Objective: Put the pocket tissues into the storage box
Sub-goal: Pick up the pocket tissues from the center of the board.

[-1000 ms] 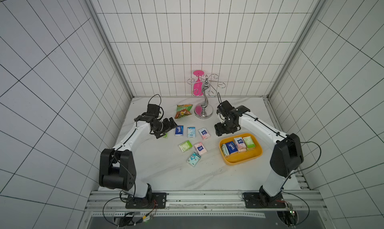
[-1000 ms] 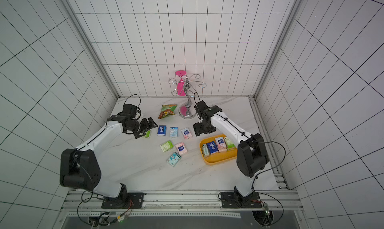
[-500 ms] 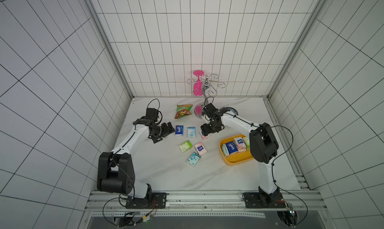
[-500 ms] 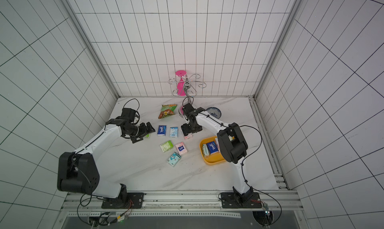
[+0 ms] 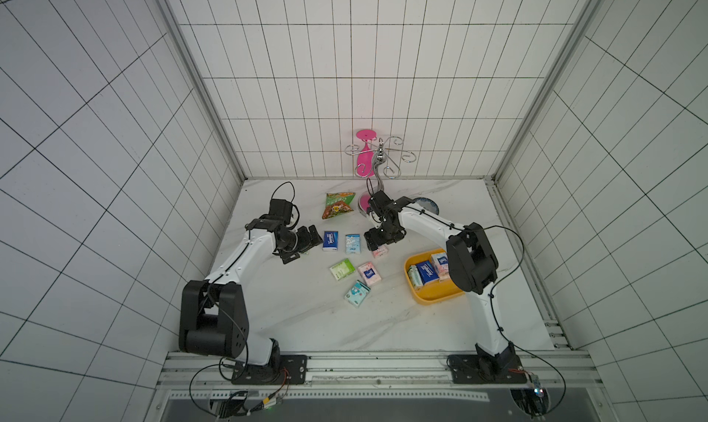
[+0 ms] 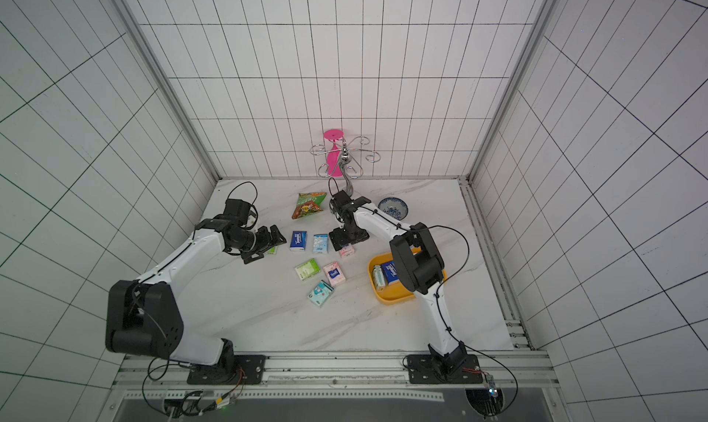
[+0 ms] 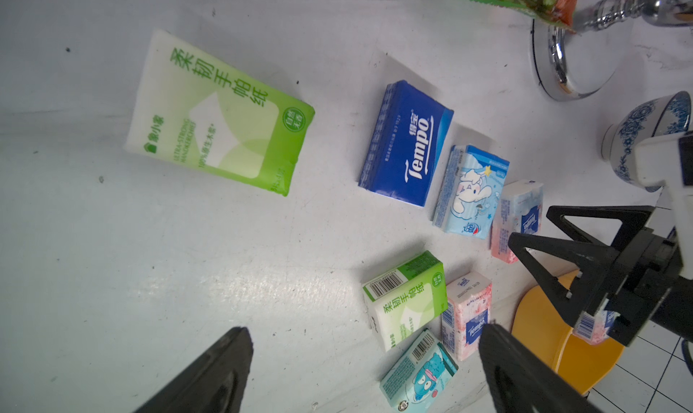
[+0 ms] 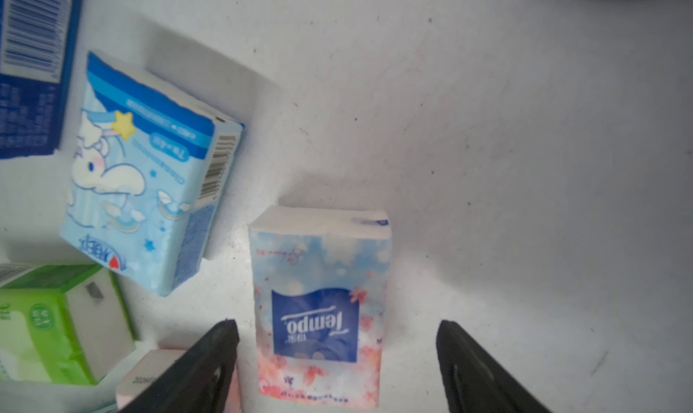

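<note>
Right now the right gripper (image 8: pixel 336 323) is held open astride a pink packet (image 8: pixel 318 302) mid-surface. The left gripper (image 7: pixel 363 328) is spread wide too. The storage box (image 5: pixel 433 299) is parked near the right edge, partly filled.

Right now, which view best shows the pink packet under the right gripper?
Right wrist view: the pink packet is large, label readable. In both top views it is tiny, partly under the right gripper. The left wrist view shows it small.

Snack bag (image 5: pixel 337 205) beside chrome rack (image 5: pixel 379 156); patterned bowl (image 6: pixel 392 206) nearby.
</note>
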{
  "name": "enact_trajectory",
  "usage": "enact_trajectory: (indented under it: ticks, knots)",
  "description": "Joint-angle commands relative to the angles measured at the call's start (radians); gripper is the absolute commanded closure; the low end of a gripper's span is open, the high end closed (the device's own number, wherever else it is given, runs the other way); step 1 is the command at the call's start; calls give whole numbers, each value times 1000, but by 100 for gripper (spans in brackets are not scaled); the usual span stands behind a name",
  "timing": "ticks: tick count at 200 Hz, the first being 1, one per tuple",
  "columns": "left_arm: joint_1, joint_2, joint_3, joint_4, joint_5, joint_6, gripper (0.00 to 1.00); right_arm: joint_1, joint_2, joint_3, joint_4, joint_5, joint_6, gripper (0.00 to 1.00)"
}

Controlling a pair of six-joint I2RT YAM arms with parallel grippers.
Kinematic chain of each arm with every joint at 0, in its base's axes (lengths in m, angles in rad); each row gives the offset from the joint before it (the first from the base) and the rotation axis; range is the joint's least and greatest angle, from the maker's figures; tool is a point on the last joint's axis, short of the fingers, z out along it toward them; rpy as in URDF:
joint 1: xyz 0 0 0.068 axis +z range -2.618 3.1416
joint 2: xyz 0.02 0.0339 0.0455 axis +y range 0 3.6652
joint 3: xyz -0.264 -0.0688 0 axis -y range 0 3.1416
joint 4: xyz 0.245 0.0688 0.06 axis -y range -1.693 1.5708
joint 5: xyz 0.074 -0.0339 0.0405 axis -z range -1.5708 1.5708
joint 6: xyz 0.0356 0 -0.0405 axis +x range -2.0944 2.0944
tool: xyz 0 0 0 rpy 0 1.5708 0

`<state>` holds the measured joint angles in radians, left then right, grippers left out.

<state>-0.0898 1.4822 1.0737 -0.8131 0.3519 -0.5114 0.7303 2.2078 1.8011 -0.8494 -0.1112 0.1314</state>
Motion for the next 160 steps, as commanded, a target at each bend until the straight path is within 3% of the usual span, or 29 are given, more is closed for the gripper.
enact_trajectory:
  ticks: [1,47,84,100,160]
  knots:
    - [3,-5,25,-1,-6,16,2,19,28,39,-35,13,-7,13]
    - [3,-25,12,0,-15,19,2,37,52,47,-32,13,0,19]
    - [3,-26,12,5,-15,20,2,38,45,40,-33,24,-1,45]
    - [4,-25,15,6,-13,19,2,38,34,34,-32,24,-2,51]
    - [0,-21,13,35,-5,11,2,39,-95,-27,-52,76,-15,54]
